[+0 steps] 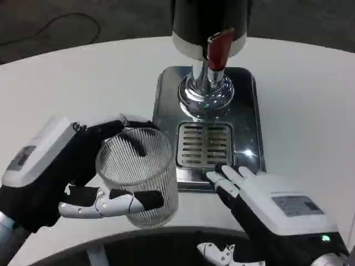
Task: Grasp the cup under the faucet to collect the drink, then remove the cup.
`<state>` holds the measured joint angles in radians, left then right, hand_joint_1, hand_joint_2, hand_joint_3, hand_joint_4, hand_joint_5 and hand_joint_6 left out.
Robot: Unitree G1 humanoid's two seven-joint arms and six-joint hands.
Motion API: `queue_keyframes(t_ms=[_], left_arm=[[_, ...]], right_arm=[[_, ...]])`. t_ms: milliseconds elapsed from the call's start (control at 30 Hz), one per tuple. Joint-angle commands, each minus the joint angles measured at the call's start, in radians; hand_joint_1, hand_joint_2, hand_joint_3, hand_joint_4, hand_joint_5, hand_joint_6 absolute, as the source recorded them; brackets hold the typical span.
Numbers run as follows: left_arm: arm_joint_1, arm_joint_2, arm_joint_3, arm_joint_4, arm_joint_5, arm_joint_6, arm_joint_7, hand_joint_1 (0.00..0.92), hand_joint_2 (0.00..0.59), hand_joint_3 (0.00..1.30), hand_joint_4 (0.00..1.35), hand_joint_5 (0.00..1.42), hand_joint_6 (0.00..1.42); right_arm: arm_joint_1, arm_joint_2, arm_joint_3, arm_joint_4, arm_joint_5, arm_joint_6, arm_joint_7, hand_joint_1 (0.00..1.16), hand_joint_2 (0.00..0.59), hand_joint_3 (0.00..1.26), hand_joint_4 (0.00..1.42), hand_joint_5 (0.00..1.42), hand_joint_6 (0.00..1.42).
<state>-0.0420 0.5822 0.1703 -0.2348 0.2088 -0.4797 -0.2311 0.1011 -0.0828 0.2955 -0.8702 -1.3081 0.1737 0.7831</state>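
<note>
Left hand [66,177] wrapped around ribbed clear cup [138,174], held near-left of dispenser's drip tray [206,145]. Right hand [260,208] holding nothing, fingers loosely extended, hovering above tray's near edge. Red-handled faucet [217,52] at far centre.

I see a round white table [310,105] filling the view. Beyond its far edge, from ten to two o'clock, lies dark grey floor [127,19]; a thin dark cable [66,22] loops at eleven o'clock.
</note>
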Motion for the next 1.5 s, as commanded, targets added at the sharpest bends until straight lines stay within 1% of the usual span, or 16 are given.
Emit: queue_keyframes(t_ms=[33,533,933,1167,1400,1500], left_arm=[[0.000,-0.002,0.006,-0.013,-0.011,-0.006,-0.005,0.497,0.169,1.04,1.23,1.42,1.42],[-0.021,-0.001,-0.005,0.015,-0.004,-0.012,-0.005,0.497,0.169,1.04,1.23,1.42,1.42],[-0.075,-0.024,-0.023,0.069,0.040,-0.014,0.024,0.497,0.169,1.04,1.23,1.42,1.42],[-0.151,-0.045,-0.058,0.146,0.096,-0.016,0.043,0.497,0.169,1.04,1.23,1.42,1.42],[-0.270,-0.060,-0.123,0.252,0.169,-0.022,0.067,0.497,0.169,1.04,1.23,1.42,1.42],[-0.313,-0.060,-0.146,0.297,0.195,-0.028,0.078,0.497,0.169,1.04,1.23,1.42,1.42]], right_arm=[[0.000,0.006,-0.001,-0.007,-0.003,-0.011,0.013,0.34,0.388,0.08,0.00,0.00,0.00],[-0.013,0.006,-0.014,0.001,0.004,-0.007,0.018,0.34,0.389,0.08,0.00,0.00,0.00],[-0.007,0.013,-0.029,-0.011,0.005,-0.001,0.020,0.34,0.390,0.08,0.00,0.00,0.00],[-0.004,0.015,-0.057,-0.033,0.013,0.004,0.029,0.34,0.390,0.08,0.00,0.00,0.00],[0.016,0.011,-0.099,-0.066,0.037,0.009,0.039,0.34,0.390,0.08,0.00,0.00,0.00],[0.024,0.011,-0.109,-0.072,0.045,0.007,0.040,0.34,0.390,0.08,0.00,0.00,0.00]])
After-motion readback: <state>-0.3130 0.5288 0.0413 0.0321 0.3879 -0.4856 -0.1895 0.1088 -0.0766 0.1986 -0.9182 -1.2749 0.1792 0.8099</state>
